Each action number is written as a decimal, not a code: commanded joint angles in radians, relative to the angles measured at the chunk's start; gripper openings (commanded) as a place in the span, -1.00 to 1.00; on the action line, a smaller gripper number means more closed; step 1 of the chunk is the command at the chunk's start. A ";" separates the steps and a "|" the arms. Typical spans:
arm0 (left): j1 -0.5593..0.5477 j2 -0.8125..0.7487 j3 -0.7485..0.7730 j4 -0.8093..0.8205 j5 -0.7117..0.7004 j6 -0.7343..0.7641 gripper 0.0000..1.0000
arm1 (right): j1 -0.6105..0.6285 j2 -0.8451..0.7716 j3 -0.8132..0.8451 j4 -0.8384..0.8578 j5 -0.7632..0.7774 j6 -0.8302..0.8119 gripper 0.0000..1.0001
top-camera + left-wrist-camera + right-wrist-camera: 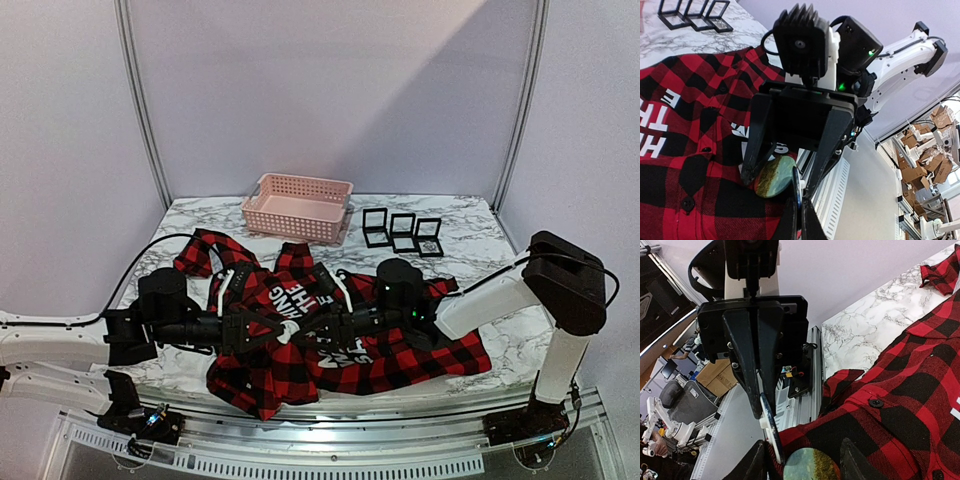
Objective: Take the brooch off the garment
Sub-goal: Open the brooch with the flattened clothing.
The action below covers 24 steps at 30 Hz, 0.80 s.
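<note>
Meeting nose to nose over the garment [400, 365], which lay rumpled across the near half of the marble worktop [470, 222], both arms were low at its middle. There the right pincer [779, 184] was spread wide, straddling the green oval brooch [807, 466] on the plaid w/o clearly clamping it. Opposite, the left pincer [760, 410] was pressed closed, nipping a thin disc [769, 432] seen edge-on just beside the brooch, w/ red fabric bunched against it.
</note>
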 commanded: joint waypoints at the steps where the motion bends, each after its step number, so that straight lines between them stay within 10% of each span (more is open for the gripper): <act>1: -0.005 0.008 0.009 0.056 0.027 -0.004 -1.00 | 0.005 0.023 0.029 0.024 -0.011 0.015 -0.05; 24: -0.005 0.006 0.010 0.078 0.054 -0.014 -1.00 | -0.026 0.120 0.050 0.141 -0.073 0.167 -0.55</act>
